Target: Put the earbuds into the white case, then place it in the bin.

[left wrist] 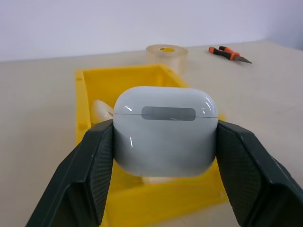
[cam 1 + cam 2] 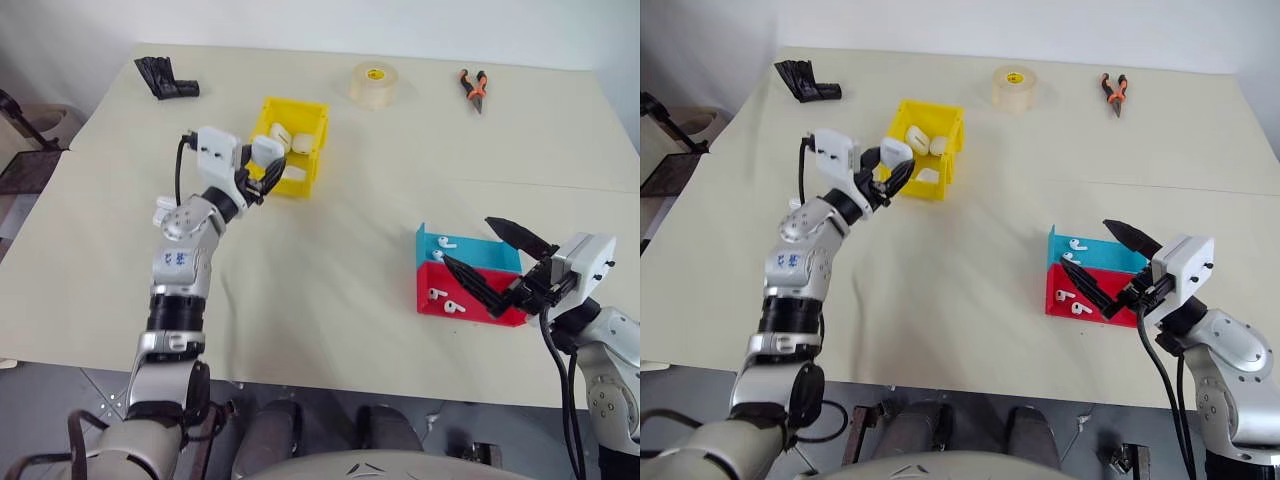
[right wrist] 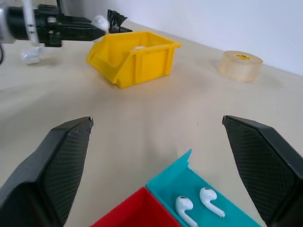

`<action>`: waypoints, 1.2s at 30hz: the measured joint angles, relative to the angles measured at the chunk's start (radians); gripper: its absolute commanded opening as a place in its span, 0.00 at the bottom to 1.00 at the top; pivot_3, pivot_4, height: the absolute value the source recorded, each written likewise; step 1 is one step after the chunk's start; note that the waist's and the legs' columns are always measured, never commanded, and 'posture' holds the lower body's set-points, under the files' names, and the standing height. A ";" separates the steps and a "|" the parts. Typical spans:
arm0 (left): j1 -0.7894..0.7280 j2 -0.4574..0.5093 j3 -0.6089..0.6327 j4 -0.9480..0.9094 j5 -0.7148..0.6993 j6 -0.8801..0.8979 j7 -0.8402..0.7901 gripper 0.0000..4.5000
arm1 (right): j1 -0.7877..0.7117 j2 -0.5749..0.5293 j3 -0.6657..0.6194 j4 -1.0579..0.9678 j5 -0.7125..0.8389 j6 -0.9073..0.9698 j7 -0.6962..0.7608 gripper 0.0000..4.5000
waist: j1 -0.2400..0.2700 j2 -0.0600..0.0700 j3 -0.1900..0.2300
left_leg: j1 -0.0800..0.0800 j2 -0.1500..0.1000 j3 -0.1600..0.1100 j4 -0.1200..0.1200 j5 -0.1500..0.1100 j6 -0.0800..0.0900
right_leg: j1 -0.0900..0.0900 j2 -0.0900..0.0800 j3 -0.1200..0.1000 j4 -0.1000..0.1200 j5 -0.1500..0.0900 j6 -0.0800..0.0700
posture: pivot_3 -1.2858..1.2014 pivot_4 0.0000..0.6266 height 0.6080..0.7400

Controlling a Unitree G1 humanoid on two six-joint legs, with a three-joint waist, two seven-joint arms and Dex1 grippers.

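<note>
The left gripper [image 2: 262, 176] pinches the white case [image 1: 165, 130], lid apparently shut, just short of the bin [image 2: 313, 150] and near its lowered lip, while the right gripper [image 2: 487, 262], fingers spread wide, hangs far from the bin.

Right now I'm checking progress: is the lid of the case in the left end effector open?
No, the white case sits clamped between the left end effector's fingers with its lid shut, over the bin.
</note>
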 measured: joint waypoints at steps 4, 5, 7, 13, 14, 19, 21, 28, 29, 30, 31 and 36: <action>-0.248 -0.004 -0.013 0.343 0.054 -0.137 0.030 0.62 | -0.019 -0.001 0.006 -0.001 0.010 0.006 0.003 1.00 | 0.002 -0.002 0.001 | 0.000 -0.001 0.000 -0.001 0.000 0.000 | -0.001 0.000 -0.001 0.000 0.000 0.001 | 0.52 0.24 1.00; -0.290 -0.003 -0.018 0.399 0.065 -0.162 0.038 0.62 | -0.019 -0.001 0.009 -0.002 0.010 0.006 0.003 1.00 | 0.001 -0.002 0.001 | 0.000 -0.001 0.001 -0.002 0.000 0.000 | -0.001 0.000 -0.001 0.000 0.000 0.001 | 0.52 0.24 1.00; -0.348 -0.003 -0.024 0.507 0.086 -0.200 0.053 0.62 | -0.019 -0.001 0.009 -0.002 0.009 0.007 -0.001 1.00 | -0.004 -0.002 0.001 | 0.000 -0.002 0.001 -0.003 0.000 0.000 | -0.002 -0.002 -0.003 0.002 0.000 0.001 | 0.52 0.24 1.00; -0.384 -0.007 -0.025 0.697 0.096 -0.231 0.035 0.99 | -0.016 -0.001 0.008 -0.002 0.008 0.008 -0.016 1.00 | -0.010 -0.004 0.002 | -0.001 -0.001 0.004 -0.004 0.000 0.000 | -0.010 -0.004 -0.005 0.010 0.000 0.001 | 0.52 0.24 1.00; -0.384 -0.007 -0.026 0.701 0.096 -0.239 0.024 0.99 | -0.015 -0.001 0.008 -0.002 0.008 0.008 -0.016 1.00 | -0.010 -0.004 0.002 | -0.002 -0.002 0.004 -0.003 0.000 0.000 | -0.011 -0.005 -0.005 0.013 0.000 0.001 | 0.52 0.24 1.00; -0.373 0.001 -0.028 0.676 0.092 -0.300 -0.076 0.99 | -0.017 -0.001 0.008 -0.002 0.007 0.008 -0.016 1.00 | -0.008 -0.004 0.003 | -0.002 -0.004 0.005 -0.002 0.001 0.002 | -0.013 -0.008 -0.006 0.017 0.000 0.001 | 0.52 0.24 1.00; -0.337 0.012 -0.038 0.608 0.089 -0.330 -0.159 0.99 | -0.022 -0.002 0.009 -0.001 0.007 0.008 -0.016 1.00 | -0.009 -0.004 0.003 | -0.002 -0.004 0.005 -0.002 0.001 0.002 | -0.013 -0.009 -0.006 0.017 0.000 0.001 | 0.52 0.24 1.00; -0.004 0.101 -0.078 0.191 -0.016 -0.355 -0.522 0.99 | -0.030 -0.020 0.008 0.015 0.009 0.008 0.015 1.00 | -0.024 -0.004 0.002 | -0.002 -0.003 0.005 -0.002 0.001 0.002 | -0.013 -0.008 -0.006 0.018 0.000 0.001 | 0.52 0.24 1.00; 0.053 0.124 -0.081 0.125 -0.033 -0.355 -0.570 0.99 | -0.034 -0.029 0.006 0.019 0.011 0.008 0.025 1.00 | -0.029 -0.004 0.002 | -0.002 -0.003 0.005 -0.002 0.001 0.002 | -0.013 -0.008 -0.005 0.018 0.000 0.001 | 0.52 0.24 1.00; 0.099 0.147 -0.085 0.071 -0.048 -0.348 -0.609 0.99 | -0.036 -0.041 0.002 0.024 0.013 0.008 0.036 1.00 | -0.031 -0.004 0.002 | -0.002 -0.003 0.005 -0.002 0.001 0.002 | -0.013 -0.008 -0.005 0.018 0.000 0.001 | 0.52 0.24 1.00; 0.143 0.170 -0.089 0.007 -0.070 -0.327 -0.647 0.99 | -0.040 -0.053 0.000 0.032 0.015 0.008 0.049 1.00 | -0.033 -0.004 0.002 | -0.002 -0.003 0.004 -0.002 0.001 0.002 | -0.013 -0.008 -0.005 0.018 0.000 0.001 | 0.52 0.24 1.00; 0.298 0.272 -0.089 -0.171 -0.151 -0.238 -0.777 0.99 | -0.020 -0.101 -0.006 0.051 0.028 0.010 0.108 1.00 | -0.027 -0.004 0.002 | -0.001 -0.003 0.002 -0.001 0.001 0.002 | -0.009 -0.009 -0.005 0.016 0.000 0.001 | 0.52 0.24 1.00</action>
